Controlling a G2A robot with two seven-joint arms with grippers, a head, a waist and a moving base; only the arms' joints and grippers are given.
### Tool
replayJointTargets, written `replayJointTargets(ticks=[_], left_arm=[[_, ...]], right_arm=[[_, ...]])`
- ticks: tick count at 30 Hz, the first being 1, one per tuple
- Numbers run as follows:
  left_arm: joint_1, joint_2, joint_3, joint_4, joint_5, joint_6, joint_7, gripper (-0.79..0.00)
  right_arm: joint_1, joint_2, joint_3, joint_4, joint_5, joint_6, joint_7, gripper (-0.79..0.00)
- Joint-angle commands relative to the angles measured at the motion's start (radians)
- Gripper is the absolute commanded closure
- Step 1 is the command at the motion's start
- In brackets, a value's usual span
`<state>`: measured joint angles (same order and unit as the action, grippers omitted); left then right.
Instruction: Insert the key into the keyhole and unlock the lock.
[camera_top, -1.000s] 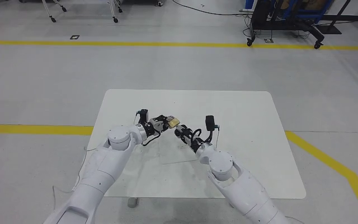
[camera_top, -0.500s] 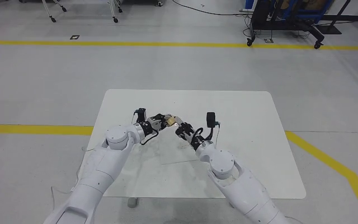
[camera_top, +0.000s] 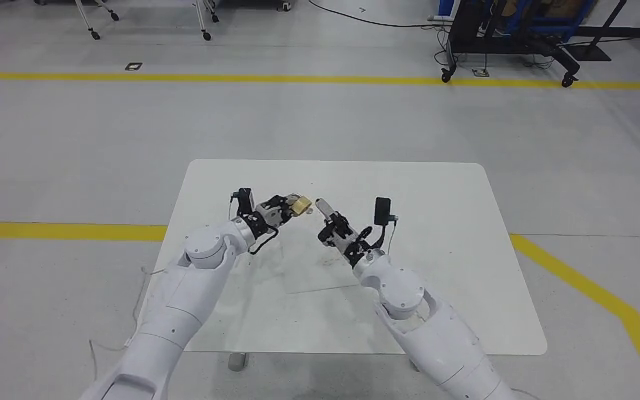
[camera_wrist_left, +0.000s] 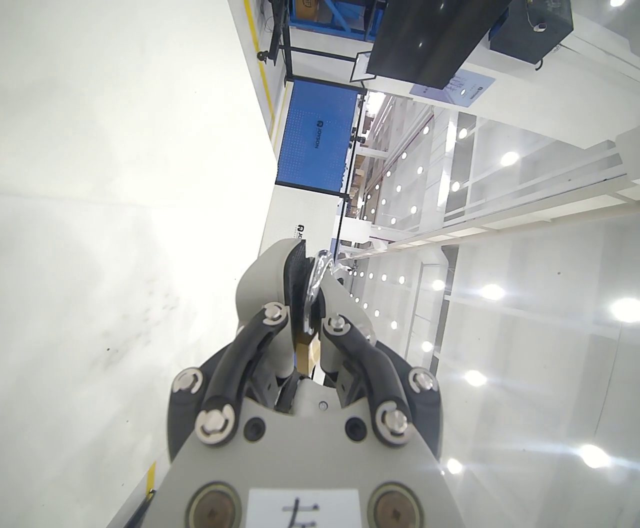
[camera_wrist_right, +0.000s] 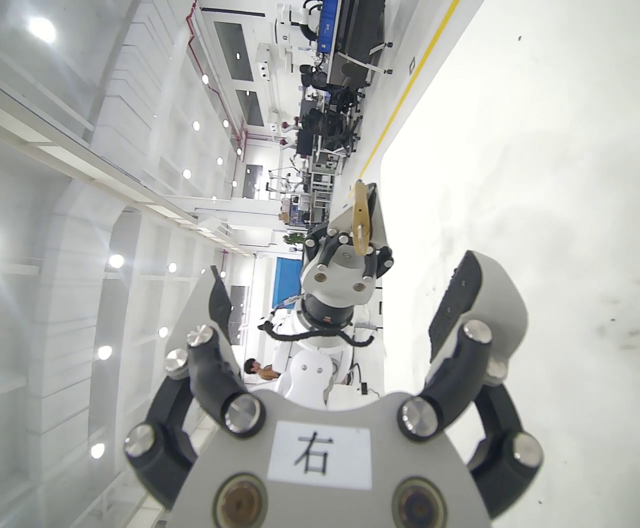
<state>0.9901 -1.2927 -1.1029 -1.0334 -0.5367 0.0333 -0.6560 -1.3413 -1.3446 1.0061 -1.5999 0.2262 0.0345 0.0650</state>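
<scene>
A brass padlock (camera_top: 298, 205) with a silver shackle (camera_wrist_left: 320, 270) is held above the white table (camera_top: 430, 190) by my left gripper (camera_top: 288, 208), which is shut on it. The left wrist view has the silver shackle squeezed between the pads. My right gripper (camera_top: 326, 213) hangs just right of the lock, a small gap away, open with nothing between its fingers (camera_wrist_right: 465, 295). From the right wrist view, the lock (camera_wrist_right: 359, 215) sits in the left gripper straight ahead. I cannot make out a key.
A faint clear sheet (camera_top: 310, 272) lies on the table under the arms. The tabletop stretches free to the right (camera_top: 450, 260) and toward the far edge (camera_top: 330, 165). Carts stand far off on the floor (camera_top: 510, 40).
The two grippers have drawn apart. The left one carried the lock a little left and toward the far edge; the right one pulled back from the lock and stands open.
</scene>
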Motion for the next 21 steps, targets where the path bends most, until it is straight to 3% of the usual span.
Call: replayJointTargets(ticks=[1,2,3,8,11,17,21], left_arm=[[0.001,-0.002,-0.002,0.008,-0.048,0.048,-0.033,0.0],[-0.002,-0.003,0.0,0.019,-0.068,0.09,-0.062,0.0],[-0.008,-0.004,-0.003,0.03,-0.092,0.119,-0.075,0.0],[-0.028,-0.011,-0.005,0.071,-0.185,0.215,-0.156,0.0],[-0.04,-0.015,-0.007,0.101,-0.234,0.25,-0.196,0.0],[-0.064,-0.017,-0.01,0.144,-0.265,0.272,-0.239,0.0],[-0.071,-0.019,-0.006,0.158,-0.272,0.273,-0.256,0.0]], right_arm=[[-0.019,-0.001,0.025,-0.014,0.074,-0.086,0.01,-0.425],[-0.026,-0.001,0.031,-0.018,0.087,-0.122,0.025,-0.265],[-0.032,0.0,0.036,-0.019,0.091,-0.149,0.041,0.0],[-0.044,0.001,0.041,-0.016,0.1,-0.231,0.118,0.0],[-0.02,0.002,0.019,0.042,0.019,-0.28,0.176,0.0],[0.016,-0.005,-0.022,0.133,-0.238,-0.434,0.1,0.0],[0.016,-0.012,-0.033,0.147,-0.232,-0.484,0.07,0.0]])
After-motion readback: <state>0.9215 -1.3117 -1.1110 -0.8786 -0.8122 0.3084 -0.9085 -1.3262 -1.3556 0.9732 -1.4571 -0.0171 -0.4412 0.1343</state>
